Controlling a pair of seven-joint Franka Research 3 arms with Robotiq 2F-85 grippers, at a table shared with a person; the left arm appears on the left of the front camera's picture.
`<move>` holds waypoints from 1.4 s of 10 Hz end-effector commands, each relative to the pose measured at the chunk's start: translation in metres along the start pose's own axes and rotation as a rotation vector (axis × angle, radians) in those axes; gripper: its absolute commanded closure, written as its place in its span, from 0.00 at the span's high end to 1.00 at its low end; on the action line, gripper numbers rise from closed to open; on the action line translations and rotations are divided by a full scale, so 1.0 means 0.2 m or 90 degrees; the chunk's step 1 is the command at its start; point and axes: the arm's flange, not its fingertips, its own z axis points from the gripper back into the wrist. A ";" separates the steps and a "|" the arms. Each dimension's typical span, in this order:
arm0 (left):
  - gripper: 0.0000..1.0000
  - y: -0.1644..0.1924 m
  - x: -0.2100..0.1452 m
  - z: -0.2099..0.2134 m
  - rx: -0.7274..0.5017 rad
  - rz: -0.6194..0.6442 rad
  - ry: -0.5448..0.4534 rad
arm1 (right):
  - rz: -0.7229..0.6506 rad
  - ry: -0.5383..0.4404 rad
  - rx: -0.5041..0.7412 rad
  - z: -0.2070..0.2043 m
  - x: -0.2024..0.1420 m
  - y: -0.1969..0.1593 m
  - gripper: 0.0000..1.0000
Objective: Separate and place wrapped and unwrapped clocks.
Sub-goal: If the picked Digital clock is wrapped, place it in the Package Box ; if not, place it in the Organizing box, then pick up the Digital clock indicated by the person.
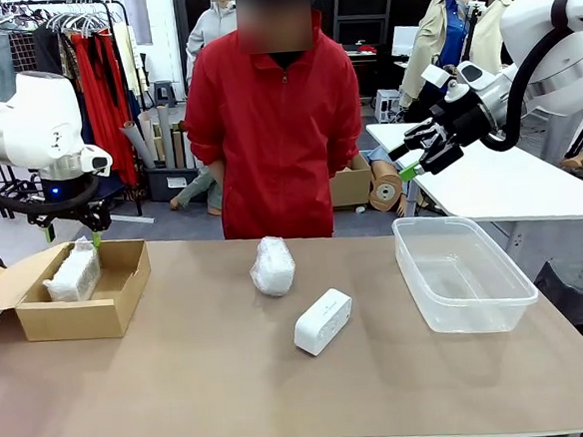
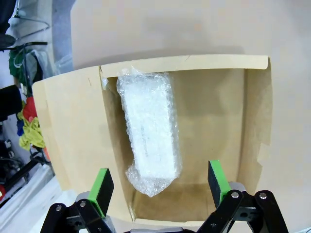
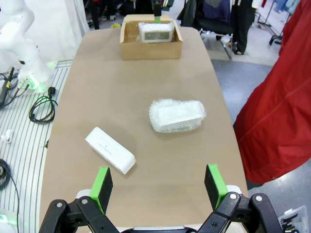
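Note:
One wrapped clock lies inside the cardboard box at the table's left. My left gripper hangs open just above it, holding nothing. A second wrapped clock sits mid-table in front of the person. The bare white block clock lies nearer me, right of centre. My right gripper is open, raised high above the table's right side.
A clear plastic tub stands at the table's right. The person in a red jacket stands at the far edge with arms down. A second white table is behind on the right.

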 end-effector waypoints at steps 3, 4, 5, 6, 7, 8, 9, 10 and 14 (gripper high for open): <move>1.00 0.00 0.01 -0.01 0.001 0.003 0.000 | 0.002 0.000 -0.001 0.01 0.01 0.00 1.00; 1.00 0.00 0.01 -0.01 0.001 0.003 0.000 | 0.002 0.000 -0.001 0.01 0.01 0.00 1.00; 1.00 0.00 0.01 -0.01 0.001 0.003 0.000 | 0.002 0.000 -0.001 0.01 0.01 0.00 1.00; 1.00 0.00 0.01 -0.01 0.001 0.003 0.000 | 0.002 0.000 -0.001 0.01 0.01 0.00 1.00; 1.00 0.00 0.01 -0.01 0.001 0.003 0.000 | 0.002 0.000 -0.001 0.01 0.01 0.00 1.00; 1.00 0.00 0.01 -0.01 0.001 0.003 0.000 | 0.002 0.000 -0.001 0.01 0.01 0.00 1.00; 1.00 0.00 0.01 -0.01 0.001 0.003 0.000 | 0.002 0.000 -0.001 0.01 0.01 0.00 1.00; 1.00 0.00 0.01 -0.01 0.001 0.003 0.000 | 0.002 0.000 -0.001 0.01 0.01 0.00 1.00; 1.00 -0.01 -0.05 0.04 -0.031 -0.077 0.026 | 0.002 0.000 -0.001 0.01 0.01 0.00 1.00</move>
